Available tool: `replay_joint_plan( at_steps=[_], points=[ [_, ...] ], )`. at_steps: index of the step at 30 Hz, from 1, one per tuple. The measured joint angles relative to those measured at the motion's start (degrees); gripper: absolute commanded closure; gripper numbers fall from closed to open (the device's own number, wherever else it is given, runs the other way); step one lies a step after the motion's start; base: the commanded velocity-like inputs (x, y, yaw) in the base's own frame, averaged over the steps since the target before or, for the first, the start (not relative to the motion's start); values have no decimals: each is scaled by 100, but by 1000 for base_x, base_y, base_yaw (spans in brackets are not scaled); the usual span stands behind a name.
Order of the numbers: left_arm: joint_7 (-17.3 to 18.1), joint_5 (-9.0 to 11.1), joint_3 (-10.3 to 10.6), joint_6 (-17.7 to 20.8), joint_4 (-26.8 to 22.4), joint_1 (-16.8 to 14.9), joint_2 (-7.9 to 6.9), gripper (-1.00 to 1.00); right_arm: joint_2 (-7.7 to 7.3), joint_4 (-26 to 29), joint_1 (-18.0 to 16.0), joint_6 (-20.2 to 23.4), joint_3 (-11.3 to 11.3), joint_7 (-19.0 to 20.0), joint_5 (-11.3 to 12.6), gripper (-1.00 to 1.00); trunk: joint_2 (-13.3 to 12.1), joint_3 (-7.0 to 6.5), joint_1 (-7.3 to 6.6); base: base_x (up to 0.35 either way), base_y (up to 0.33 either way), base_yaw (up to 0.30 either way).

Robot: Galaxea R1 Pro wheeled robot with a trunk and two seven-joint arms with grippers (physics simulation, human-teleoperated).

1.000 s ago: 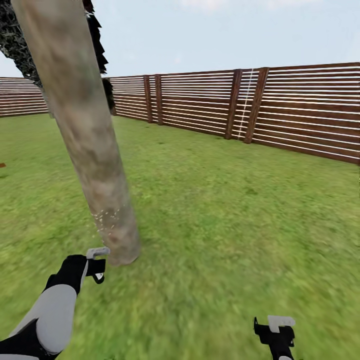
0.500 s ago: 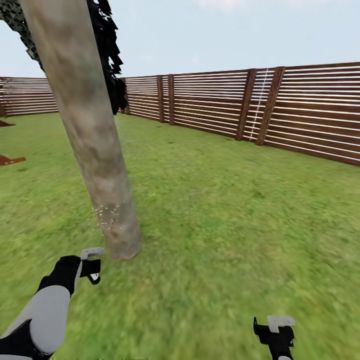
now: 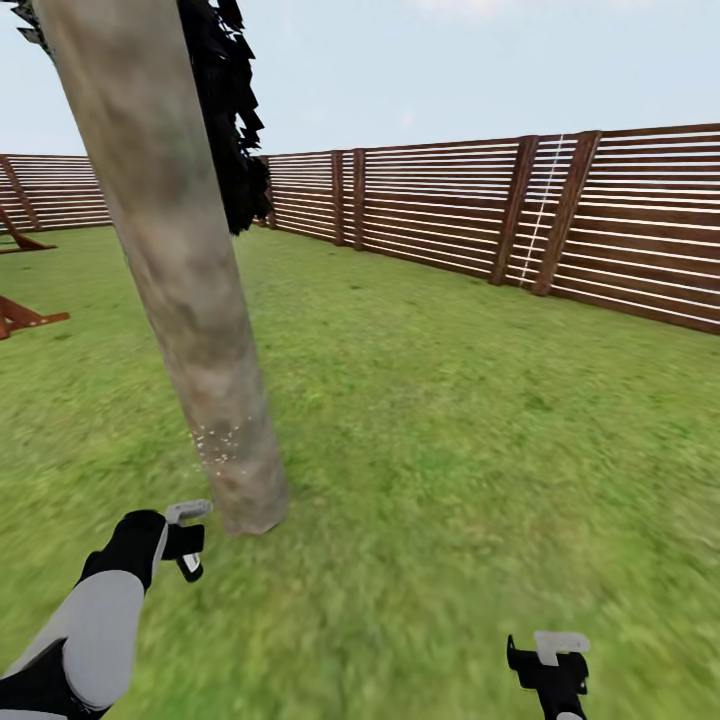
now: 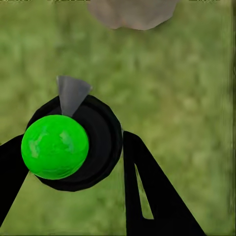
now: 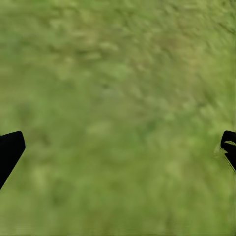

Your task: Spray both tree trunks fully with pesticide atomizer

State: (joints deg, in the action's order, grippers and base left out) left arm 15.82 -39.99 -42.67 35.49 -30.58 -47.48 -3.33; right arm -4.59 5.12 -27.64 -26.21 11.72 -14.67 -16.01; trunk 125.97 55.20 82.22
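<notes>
The garden lawn (image 3: 450, 420) takes most of the head view, and the brown slat fence (image 3: 620, 220) closes it at the back. Against the picture of half a second ago the whole scene has slid to the right: the fence posts stand further right and more of a reddish wooden frame (image 3: 25, 315) shows at the left edge, so it is the camera that turned, not the things.

The tree trunk (image 3: 170, 250) rises thick and pale, leaning a little in the picture, with a dark angular crown (image 3: 235, 110) behind its upper part. A patch of small white specks lies on the bark low down, as it did before.

The left gripper (image 3: 185, 540) hangs just beside the foot of the trunk, a bit lower in the picture than half a second ago. In the left wrist view its two black fingers (image 4: 147, 191) stand on both sides of the pesticide atomizer (image 4: 73, 142), a black round body with a bright green ball on top and a grey nozzle pointing ahead of the fingertips toward the trunk base (image 4: 132, 12). The fingers seem to clamp it, though contact on the far side is hard to see.

The right gripper (image 3: 548, 660) is low over bare grass, well apart from the trunk, as before; its fingers (image 5: 10, 150) are spread wide with nothing between them.

No writing or brand can be read anywhere.
</notes>
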Motion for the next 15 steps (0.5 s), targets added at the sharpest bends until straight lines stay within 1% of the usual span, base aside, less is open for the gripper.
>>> replay_joint_plan(
  at_steps=[7,12,15],
  points=[
    [1,2,7,14,9,0,11,100,1,6,0,0,2,2,0,-100,0,0,1,114,-251,0],
    [0,-2,10,14,8,0,11,100,1,6,0,0,0,-1,0,-100,0,0,2,8,-272,0],
    [-6,-7,10,15,3,1,10,100,9,5,-1,0,0,-1,0,-100,0,0,2,-21,-273,128]
  ],
)
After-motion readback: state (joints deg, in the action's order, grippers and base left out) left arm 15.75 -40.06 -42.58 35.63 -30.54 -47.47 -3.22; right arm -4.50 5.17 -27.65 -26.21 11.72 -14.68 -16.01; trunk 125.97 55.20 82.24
